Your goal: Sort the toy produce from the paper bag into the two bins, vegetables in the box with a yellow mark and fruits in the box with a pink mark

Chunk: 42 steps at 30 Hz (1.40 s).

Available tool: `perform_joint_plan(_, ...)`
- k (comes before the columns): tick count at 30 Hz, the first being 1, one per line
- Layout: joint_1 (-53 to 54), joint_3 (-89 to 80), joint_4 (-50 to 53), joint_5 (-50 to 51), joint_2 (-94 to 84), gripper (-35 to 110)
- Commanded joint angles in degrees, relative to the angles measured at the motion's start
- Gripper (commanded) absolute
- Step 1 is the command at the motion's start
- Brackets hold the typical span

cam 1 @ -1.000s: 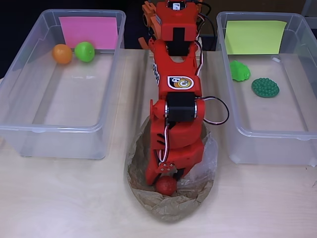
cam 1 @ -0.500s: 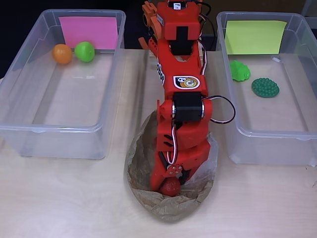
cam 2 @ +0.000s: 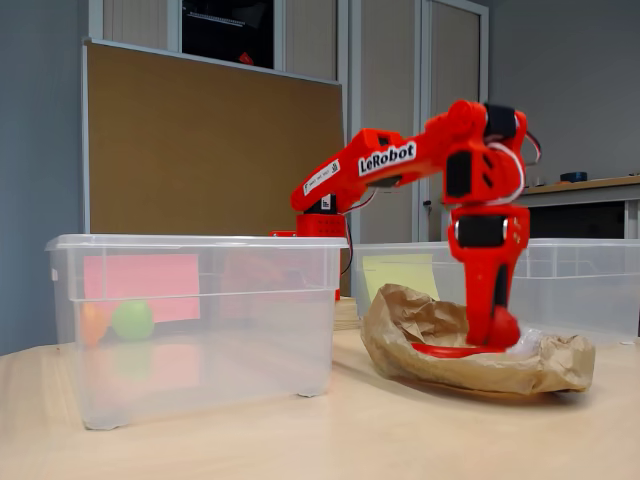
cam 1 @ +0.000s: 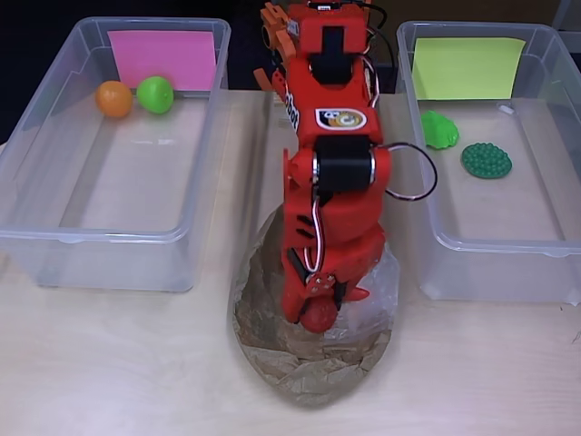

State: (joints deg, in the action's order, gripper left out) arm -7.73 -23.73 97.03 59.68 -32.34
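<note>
In the overhead view my red gripper [cam 1: 320, 307] is shut on a red round toy [cam 1: 318, 317] and holds it over the crumpled paper bag [cam 1: 272, 363]. The fixed view shows the gripper [cam 2: 500, 322] with the red toy [cam 2: 504, 330] just above the bag [cam 2: 420, 330]. The clear box with the pink mark [cam 1: 162, 56] stands on the left and holds an orange toy [cam 1: 114, 98] and a green round toy [cam 1: 155, 94]. In the box with the yellow mark [cam 1: 467, 65] on the right lie a light green leafy toy [cam 1: 439, 129] and a dark green bumpy toy [cam 1: 486, 160].
The arm's base stands between the two boxes at the back of the table. The left box's front wall [cam 1: 91, 259] and the right box's front wall [cam 1: 508, 268] flank the bag closely. A brown board stands behind the table [cam 2: 200, 150].
The gripper closed on the red toy low in the bag, then rose with it almost straight up. The toys in both boxes have not moved.
</note>
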Motion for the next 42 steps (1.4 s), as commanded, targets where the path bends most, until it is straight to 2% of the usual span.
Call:
perform_joint_plan(1, -1.8, -15.4, -2.0, -1.6, -18.3, 18)
perform_joint_plan(7, -1.6, -43.6, -9.9, 0.6, -42.5, 18)
perform_joint_plan(12, 4.0, -66.7, -14.2, 4.1, -63.3, 17)
perform_joint_plan(18, 16.9, -86.7, -12.3, 5.2, -86.0, 17)
perform_joint_plan(23, 31.7, -94.0, -9.7, 3.0, -99.2, 18)
perform_joint_plan(28, 47.0, -96.1, -9.6, -0.8, -102.6, 20)
perform_joint_plan(33, 60.0, -94.9, -11.9, -3.2, -96.1, 22)
perform_joint_plan(37, 65.6, -95.5, -18.0, -4.4, -88.0, 24)
perform_joint_plan(42, 66.9, -95.6, -23.8, -5.9, -76.6, 25)
